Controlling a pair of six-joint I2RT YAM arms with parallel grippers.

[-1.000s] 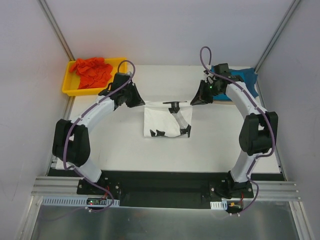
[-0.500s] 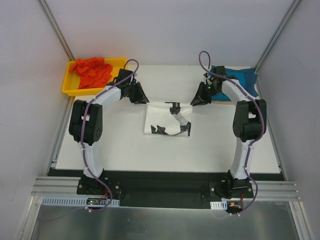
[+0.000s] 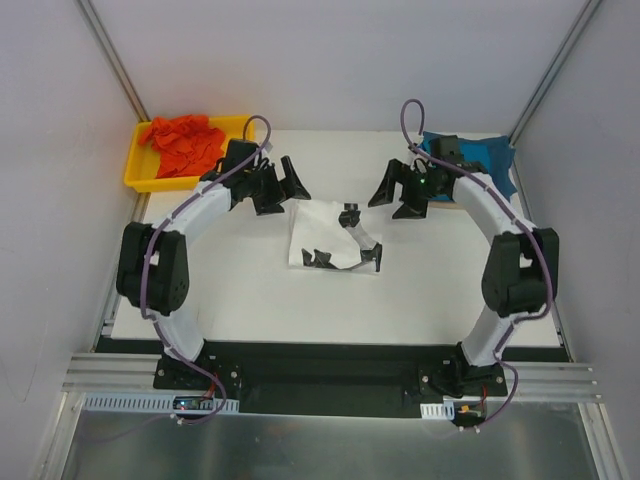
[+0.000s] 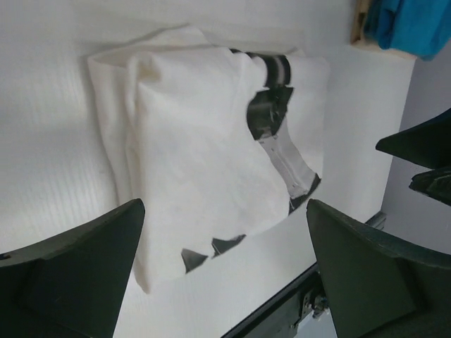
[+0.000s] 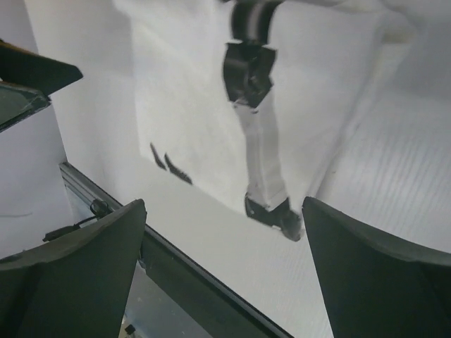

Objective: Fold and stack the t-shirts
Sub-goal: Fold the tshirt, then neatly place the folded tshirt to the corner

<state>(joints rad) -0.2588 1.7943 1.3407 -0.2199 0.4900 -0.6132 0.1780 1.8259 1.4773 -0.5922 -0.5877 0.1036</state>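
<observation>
The white shirt [image 3: 333, 238] lies folded into a compact, roughly square packet at the middle of the counter [image 3: 250, 300], black print facing up. Both hands hover just beyond its far edge: the left hand [image 3: 285, 193] off the far-left corner, the right hand [image 3: 396, 202] off the far-right corner. Each hand is spread wide and holds nothing; both wrist views show the cloth lying flat and untouched. From either hand the packet lies inward and toward the arm bases, and the two arms are about equally near. The packet's slightly longer side runs left to right, in line with the gap between the hands. The blue shirt [image 3: 478, 158] rests at the far-right corner, close behind the right arm. The orange shirt [image 3: 182, 143] is bunched in the yellow tray [image 3: 133, 172] at far left. If the packet goes onto the blue shirt, the right arm has the shorter carry.
</observation>
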